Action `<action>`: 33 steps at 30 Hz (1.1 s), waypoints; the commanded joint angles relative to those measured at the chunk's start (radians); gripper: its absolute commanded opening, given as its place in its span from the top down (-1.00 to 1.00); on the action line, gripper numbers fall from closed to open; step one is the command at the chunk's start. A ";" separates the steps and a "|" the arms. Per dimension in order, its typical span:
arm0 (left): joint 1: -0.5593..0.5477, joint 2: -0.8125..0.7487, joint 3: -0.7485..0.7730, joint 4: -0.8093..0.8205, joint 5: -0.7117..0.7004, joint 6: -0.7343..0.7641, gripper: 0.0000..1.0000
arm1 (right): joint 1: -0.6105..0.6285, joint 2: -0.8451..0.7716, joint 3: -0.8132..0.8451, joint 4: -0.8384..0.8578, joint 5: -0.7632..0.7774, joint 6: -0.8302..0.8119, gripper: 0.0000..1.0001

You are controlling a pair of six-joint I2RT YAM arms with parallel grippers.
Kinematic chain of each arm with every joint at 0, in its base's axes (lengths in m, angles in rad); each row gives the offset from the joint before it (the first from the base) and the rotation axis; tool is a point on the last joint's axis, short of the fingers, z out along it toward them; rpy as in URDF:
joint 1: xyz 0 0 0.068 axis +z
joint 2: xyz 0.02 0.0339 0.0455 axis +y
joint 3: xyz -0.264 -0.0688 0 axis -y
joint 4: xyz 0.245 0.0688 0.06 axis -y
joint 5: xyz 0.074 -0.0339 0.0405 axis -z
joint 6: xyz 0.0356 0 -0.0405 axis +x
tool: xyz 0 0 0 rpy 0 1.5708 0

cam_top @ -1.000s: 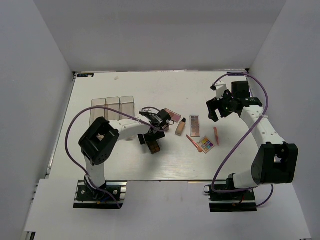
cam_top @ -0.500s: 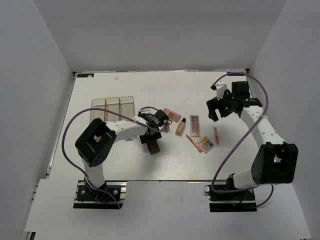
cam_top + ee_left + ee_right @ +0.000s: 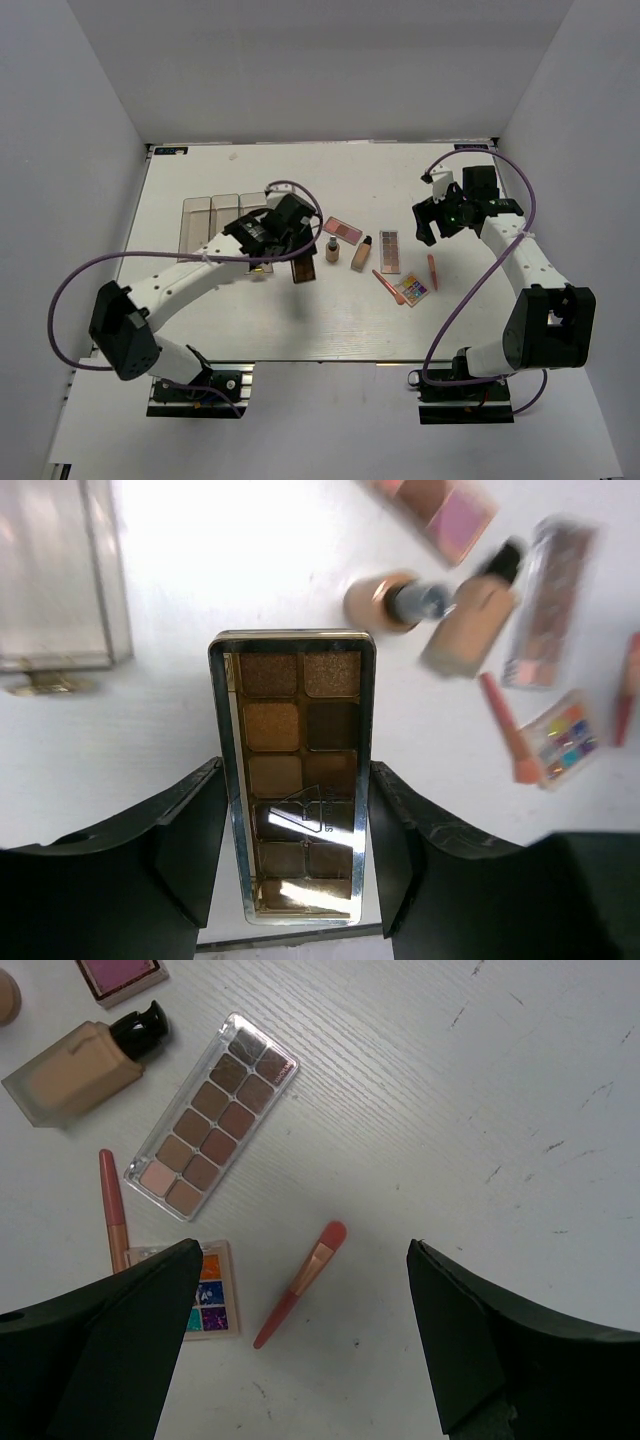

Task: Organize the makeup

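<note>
Lifted brown palette [image 3: 292, 730] toward clear box [image 3: 200, 215], clamped in left gripper [image 3: 295, 780]. Likely goes into a compartment next. Leaves right gripper [image 3: 432, 222] gaping, empty, well apart from box.

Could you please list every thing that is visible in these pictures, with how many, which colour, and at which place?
Brown palette: one, dark brown and gold shades, gripped between the fingers of the left claw, near the box.
Pink palette: one, pink, centre of the table.
Nude palette: one, brown to beige, right of the bottles.
Multicolour palette: one, small, many colours, between the two brushes.
Foundation bottles: two, beige with dark caps, side by side at the centre.
Brushes: two, pink-red, either side of the multicolour palette.
Clear box: one, transparent, three compartments, left side.
Table: one, white.
Left claw: black, closed on the brown palette.
Right claw: black, open, over the right side.
</note>
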 commanded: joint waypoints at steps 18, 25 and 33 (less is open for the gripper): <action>0.692 0.018 0.113 0.097 0.064 0.566 0.70 | -0.004 -0.041 -0.004 0.041 -0.060 0.030 -0.76; 0.776 0.047 0.012 0.212 0.061 0.657 0.57 | -0.003 -0.049 -0.024 0.038 -0.067 0.022 -0.76; 0.838 0.085 -0.003 0.292 0.035 0.772 0.55 | -0.003 -0.038 -0.011 0.026 -0.078 0.005 -0.76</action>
